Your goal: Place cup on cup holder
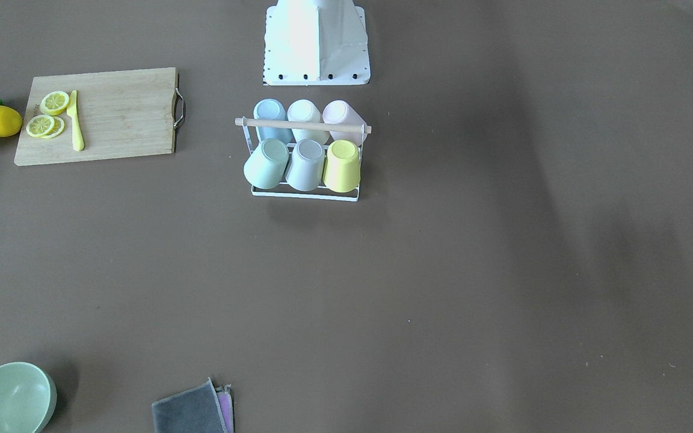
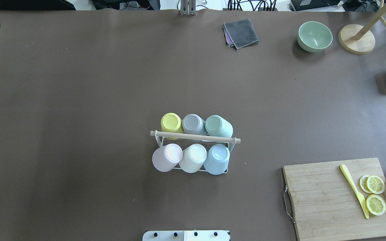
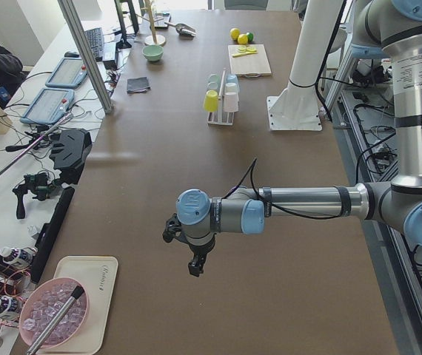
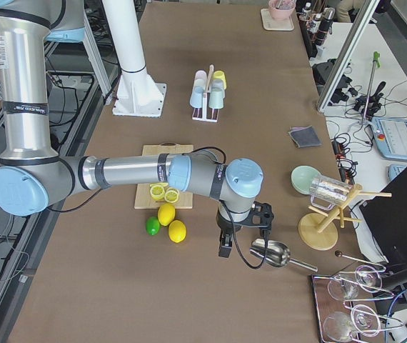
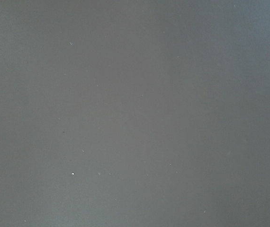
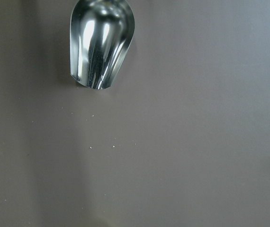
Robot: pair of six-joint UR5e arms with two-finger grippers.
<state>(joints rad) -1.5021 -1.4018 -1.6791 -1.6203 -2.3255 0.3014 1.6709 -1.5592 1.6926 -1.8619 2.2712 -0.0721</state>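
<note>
the cup holder point(image 2: 195, 136) sits just below the centre of the overhead view, close to the robot's base at the bottom edge. its wooden rod runs left to right across the top. six cups hang on it mouth-down in two rows of three. the yellow cup point(image 2: 171, 123), grey cup point(image 2: 194, 124) and green cup point(image 2: 217, 126) are above the rod in the frame. the pink cup point(image 2: 166, 157), cream cup point(image 2: 194, 158) and blue cup point(image 2: 217, 158) are below it. each cup leans outward from the rod, which i take to be the slant of the prongs inside them, and the tilt is what keeps them seated. every place looks filled and i see no loose cup on the table, so the job looks finished to me.

both arms are well apart from the rack, which fits a parked pose more than a reach. the left gripper point(image 3: 190, 255) hangs low over bare table in the lower middle of the left side view, and its wrist camera shows only brown surface. the right gripper point(image 4: 240, 236) hovers just beside a metal scoop point(image 4: 275, 254) in the lower middle of the right side view. the scoop fills the top left of that wrist camera, but no fingers show. for both claws the jaws are apart.

the cutting board point(image 2: 342, 197) with lemon slices lies at the lower right of the overhead view. the green bowl point(image 2: 314, 36) and folded cloth point(image 2: 241, 32) are along the top.
</note>
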